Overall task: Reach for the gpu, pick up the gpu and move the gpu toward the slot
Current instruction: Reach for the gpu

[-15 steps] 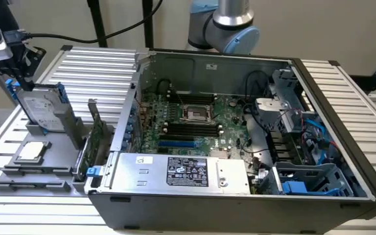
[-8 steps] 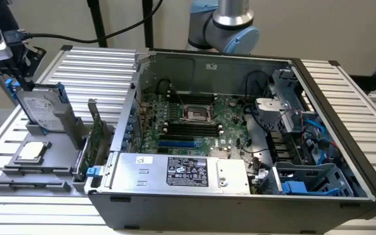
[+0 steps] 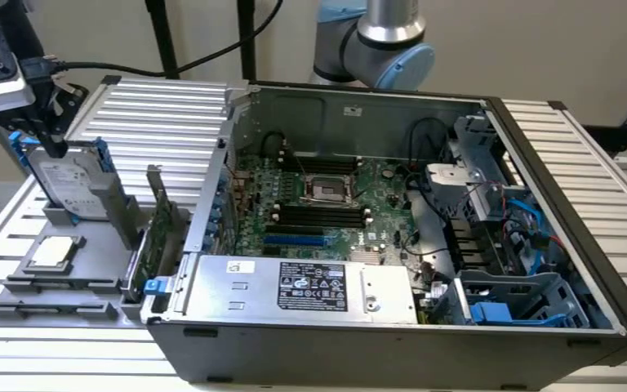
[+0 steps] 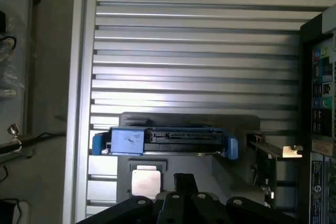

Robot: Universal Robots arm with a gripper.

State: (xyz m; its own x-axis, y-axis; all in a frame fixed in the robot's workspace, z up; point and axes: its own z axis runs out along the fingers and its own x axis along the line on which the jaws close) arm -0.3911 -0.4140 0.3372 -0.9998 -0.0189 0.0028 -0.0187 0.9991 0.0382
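One arm, one case (image 3: 291,353), one gpu, one drive, one chip. The gpu (image 3: 163,222) stands on edge in a grey holder (image 3: 52,287) just beside the case. The drive (image 3: 68,188) and chip (image 3: 55,253) sit farther from the case. The end effector (image 3: 50,145) hangs at the drive's top, apart from the gpu; it is shut, holding nothing. The exterior view opens the case onto its motherboard (image 3: 325,196); the wrist view looks down on it all. Ribbed metal tabletop (image 3: 607,188), pale wall (image 3: 531,41), black cables (image 3: 215,49).
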